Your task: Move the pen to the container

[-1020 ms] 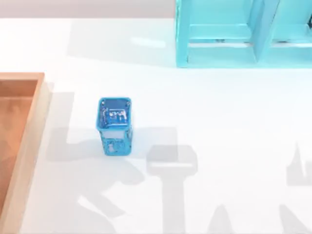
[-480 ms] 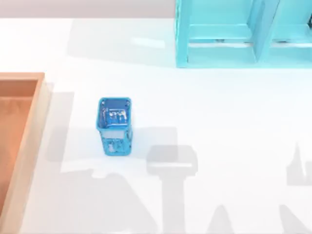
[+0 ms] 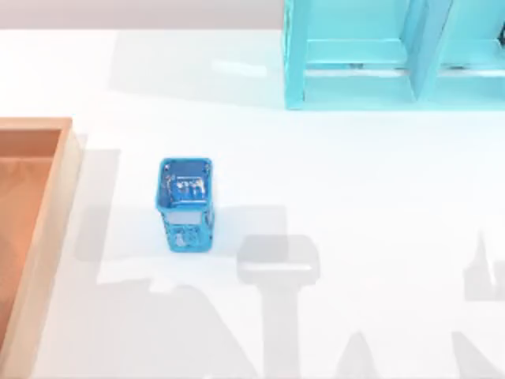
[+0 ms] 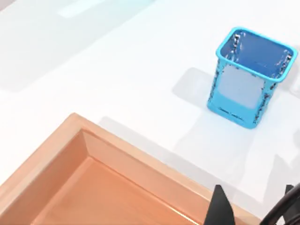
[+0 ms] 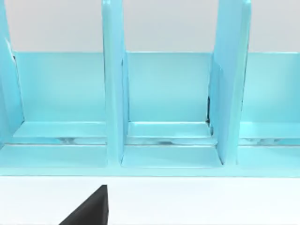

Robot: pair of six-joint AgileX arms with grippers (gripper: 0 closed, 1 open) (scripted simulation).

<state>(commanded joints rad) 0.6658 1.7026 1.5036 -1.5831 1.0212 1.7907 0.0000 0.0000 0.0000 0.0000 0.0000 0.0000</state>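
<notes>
Bright white tabletop (image 3: pixel 355 181) under soft grey shadows, cyan shelf unit (image 3: pixel 355 55) at the far edge, perhaps a pale wall behind.

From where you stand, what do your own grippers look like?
Little of them shows. By the left gripper, a pointed matt black finger and a curved black cable. The right gripper's finger is a black wedge. No markings are visible.

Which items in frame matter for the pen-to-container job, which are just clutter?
Job:
- container, wooden box at the table's left edge
- left gripper, over the container's rim

Clutter:
- blue cup, upright on the table
- cyan shelf, at the back right
</notes>
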